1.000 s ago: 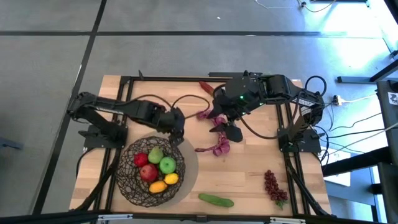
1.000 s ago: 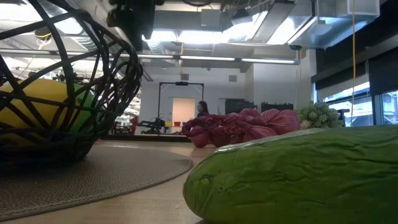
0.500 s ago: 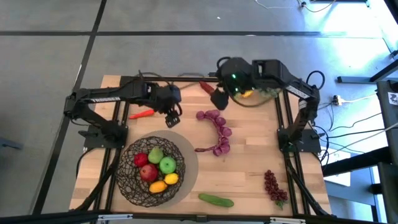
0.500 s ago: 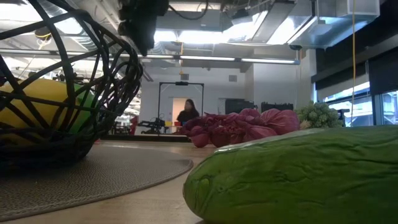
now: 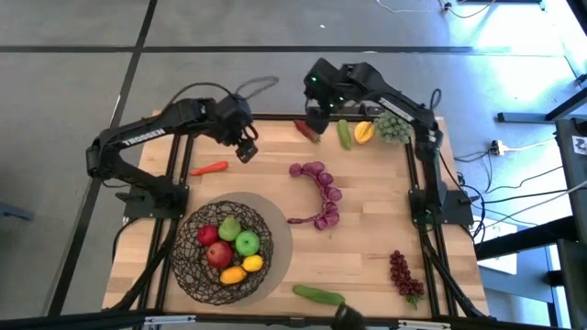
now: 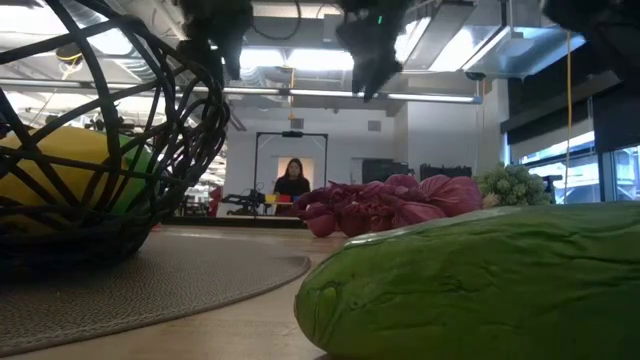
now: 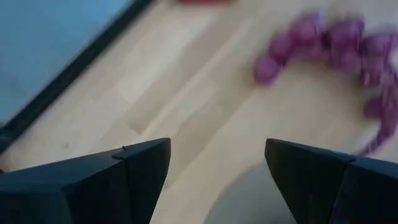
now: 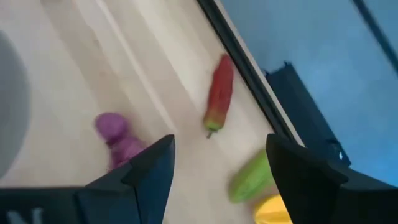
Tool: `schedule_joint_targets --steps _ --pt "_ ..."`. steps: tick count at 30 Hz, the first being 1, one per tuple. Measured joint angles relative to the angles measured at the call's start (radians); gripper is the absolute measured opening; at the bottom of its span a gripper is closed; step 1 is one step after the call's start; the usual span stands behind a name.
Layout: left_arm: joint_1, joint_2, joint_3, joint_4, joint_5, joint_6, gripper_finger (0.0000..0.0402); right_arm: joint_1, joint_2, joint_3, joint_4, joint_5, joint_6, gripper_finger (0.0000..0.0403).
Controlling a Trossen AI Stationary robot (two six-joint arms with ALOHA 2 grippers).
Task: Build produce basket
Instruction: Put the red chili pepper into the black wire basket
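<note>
Basket [image 5: 223, 256] held six fruits. Left end effector [image 5: 246, 152] and right end effector [image 5: 315, 131] hung open, empty, above table [image 5: 367, 247] to reach remaining produce.

Dark mesh basket [image 5: 194, 266] (grey mat [image 5: 281, 234] beneath); string of purple onions [image 5: 319, 191]; red chili [image 5: 210, 169].

You get 1 overhead view looking straight down, 1 low view level with the table [image 5: 367, 229]. Both wrist views face down at the wood and share the string of purple onions [image 7: 323, 43].
</note>
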Motion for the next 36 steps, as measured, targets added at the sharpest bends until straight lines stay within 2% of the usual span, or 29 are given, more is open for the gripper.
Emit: schedule_joint_targets --steps 6,11,15,18,30,36 --pt "0.067 -0.014 -0.002 -0.003 0.06 -0.043 0.0252 -0.094 0.129 0.0 0.008 -0.074 0.012 0.0248" --pt "0.102 -0.027 -0.003 0.0 0.083 -0.044 0.0252 -0.135 0.241 0.0 0.02 -0.086 0.009 0.0248" --pt "0.118 -0.022 -0.003 0.001 0.097 -0.044 0.0252 -0.155 0.316 0.0 0.064 -0.18 0.009 0.0248" --pt "0.13 -0.024 -0.003 0.002 0.149 -0.032 0.0252 -0.164 0.366 0.0 0.099 -0.235 0.007 0.0248" --pt "0.134 -0.024 -0.003 0.002 0.164 -0.026 0.0252 -0.165 0.479 0.0 0.156 -0.227 0.0 0.0248" --pt "0.134 -0.023 -0.003 0.002 0.165 -0.026 0.0252 -0.167 0.489 0.0 0.165 -0.138 -0.002 0.0248"
